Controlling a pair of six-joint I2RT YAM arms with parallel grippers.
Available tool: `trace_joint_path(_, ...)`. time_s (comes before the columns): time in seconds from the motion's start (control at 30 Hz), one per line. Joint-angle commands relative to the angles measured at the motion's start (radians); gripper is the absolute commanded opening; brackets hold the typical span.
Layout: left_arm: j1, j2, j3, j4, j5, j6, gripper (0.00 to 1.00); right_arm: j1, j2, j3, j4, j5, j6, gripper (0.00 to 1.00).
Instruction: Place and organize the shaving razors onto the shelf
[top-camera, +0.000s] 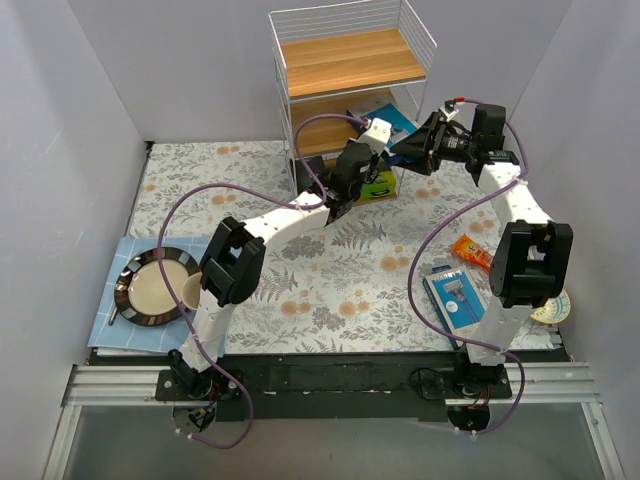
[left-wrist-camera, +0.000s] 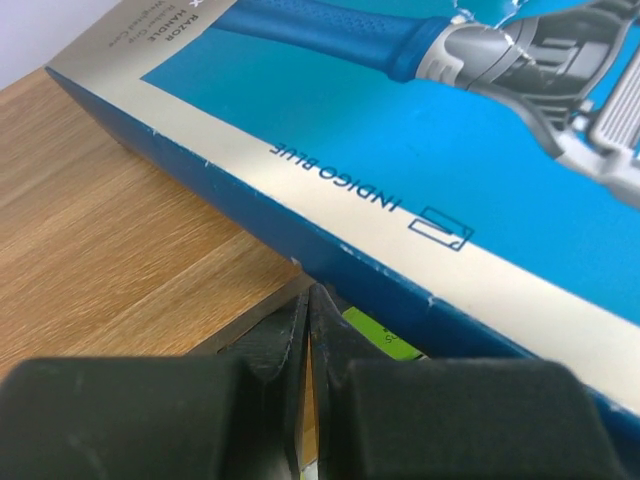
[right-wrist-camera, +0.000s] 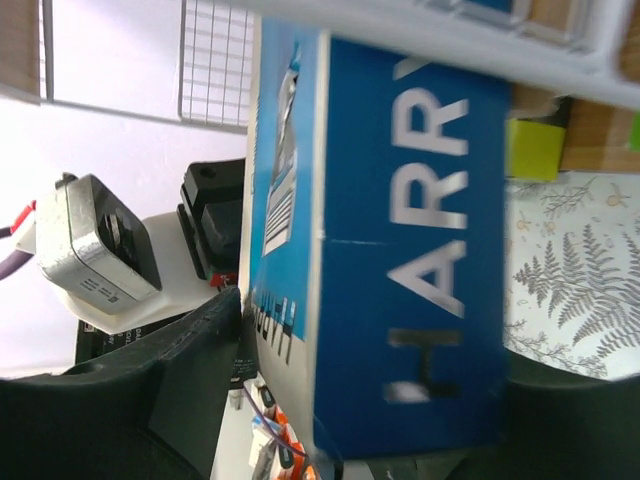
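The shelf (top-camera: 350, 60) stands at the back of the table. My right gripper (top-camera: 418, 145) is part open around a blue razor pack (top-camera: 398, 120) at the right side of the shelf's middle tier. In the right wrist view this pack (right-wrist-camera: 400, 250) stands on edge between the fingers (right-wrist-camera: 195, 350), under a white shelf rail. My left gripper (top-camera: 372, 150) is shut and empty, its tips (left-wrist-camera: 310, 310) close under the lower edge of the pack (left-wrist-camera: 420, 150), above a wooden board (left-wrist-camera: 120, 250). A second razor pack (top-camera: 455, 297) lies flat on the table by the right arm.
An orange snack packet (top-camera: 472, 250) lies near the right arm. A green box (top-camera: 380, 185) sits at the shelf's foot. On the left, a plate (top-camera: 155, 285) and a cup (top-camera: 195, 290) rest on a blue mat. Grey walls close in both sides.
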Motion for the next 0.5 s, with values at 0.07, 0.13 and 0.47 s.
trace_joint_path(0.07, 0.072, -0.099, 0.003, 0.074, -0.072, 0.045, 0.0, 0.06, -0.048, 0.033, 0.003, -0.007, -0.002, 0.69)
trace_joint_path(0.13, 0.072, -0.108, -0.015, 0.071, -0.073, 0.047, 0.0, 0.063, -0.045, 0.027, 0.0, -0.007, -0.005, 0.69)
trace_joint_path(0.47, 0.077, -0.183, -0.077, 0.08, -0.078, 0.06, 0.02, 0.069, -0.056, 0.006, 0.007, -0.003, -0.006, 0.58)
